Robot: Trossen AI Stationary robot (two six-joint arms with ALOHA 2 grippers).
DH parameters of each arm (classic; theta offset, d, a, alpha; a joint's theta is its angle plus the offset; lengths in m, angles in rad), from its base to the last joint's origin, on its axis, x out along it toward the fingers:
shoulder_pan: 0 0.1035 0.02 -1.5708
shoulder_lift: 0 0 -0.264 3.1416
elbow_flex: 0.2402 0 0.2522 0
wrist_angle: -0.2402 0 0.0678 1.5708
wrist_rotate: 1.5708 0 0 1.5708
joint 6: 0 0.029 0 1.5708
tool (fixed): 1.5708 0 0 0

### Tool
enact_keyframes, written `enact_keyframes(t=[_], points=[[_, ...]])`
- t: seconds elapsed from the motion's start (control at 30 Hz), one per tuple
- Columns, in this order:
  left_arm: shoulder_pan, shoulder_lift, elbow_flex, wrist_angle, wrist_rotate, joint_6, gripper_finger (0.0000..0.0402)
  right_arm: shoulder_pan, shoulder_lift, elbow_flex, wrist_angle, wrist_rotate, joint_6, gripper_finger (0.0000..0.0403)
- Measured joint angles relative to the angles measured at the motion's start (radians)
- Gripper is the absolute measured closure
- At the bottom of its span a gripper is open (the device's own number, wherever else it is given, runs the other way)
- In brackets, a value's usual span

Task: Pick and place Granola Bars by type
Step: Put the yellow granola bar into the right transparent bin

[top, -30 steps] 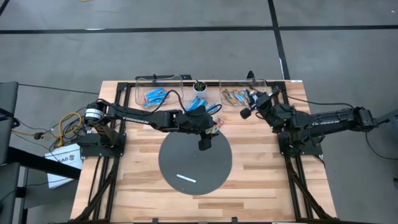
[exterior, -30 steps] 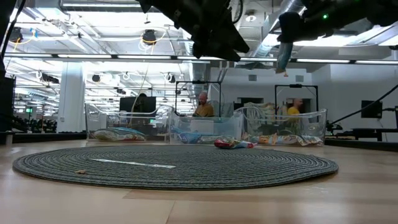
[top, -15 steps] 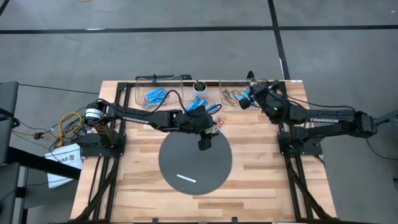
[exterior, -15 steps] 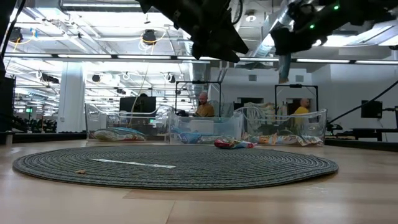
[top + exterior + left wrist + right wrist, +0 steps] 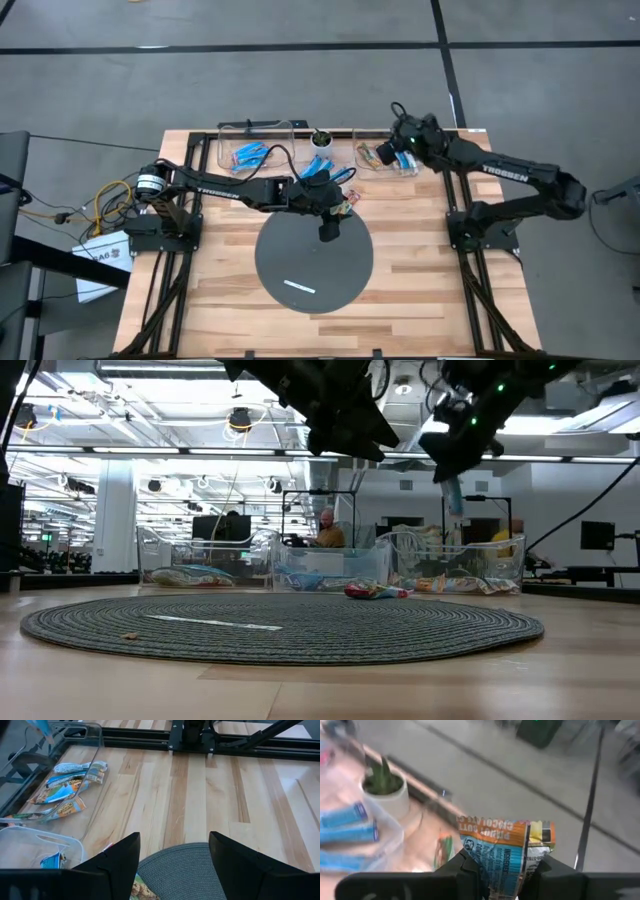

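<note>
My right gripper (image 5: 392, 157) is shut on a granola bar (image 5: 506, 845) in an orange-and-blue wrapper, above the clear right bin (image 5: 412, 172), where tan bars (image 5: 64, 795) lie. In the low view the bar (image 5: 454, 496) hangs over that bin. My left gripper (image 5: 330, 230) hovers open over the far edge of the round dark mat (image 5: 314, 262), touching nothing. Just below it, another bar (image 5: 375, 591) lies at the mat's far edge. A thin white strip lies flat on the mat. Blue bars (image 5: 250, 154) fill the left bin. My right gripper pinches one end of the bar (image 5: 502, 870) between its two fingers (image 5: 465, 872). The rest of the wrapper sticks out past the fingertips. The fingers slant down from the table's right side. The bar hangs lifted clear above the right bin.
A small potted plant (image 5: 321, 138) stands between the bins at the far edge. A middle bin (image 5: 322, 172) with blue bars lies under the left arm. A black rail frame (image 5: 200, 740) runs along the far and side edges. Bare wood lies on the mat's near, left and right sides.
My right gripper has swung toward the table's far edge with the bar and has turned, so that it now stands over the right bin. The bar hangs lower in the low view than before. The grip has not changed.
</note>
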Motion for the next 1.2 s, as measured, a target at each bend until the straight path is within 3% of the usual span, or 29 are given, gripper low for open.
enact_keyframes(t=[0.43, 1.2], points=[[0.0, 0.0, 0.0, 0.0, 0.0, -0.001, 0.0171, -0.188, 0.16, 0.013, -0.114, -0.211, -0.008, 0.0335], [0.0, 0.0, 0.0, -0.001, 0.0, -0.003, 0.0171, -0.265, 0.339, 0.013, -0.153, -0.298, -0.044, 0.0335]])
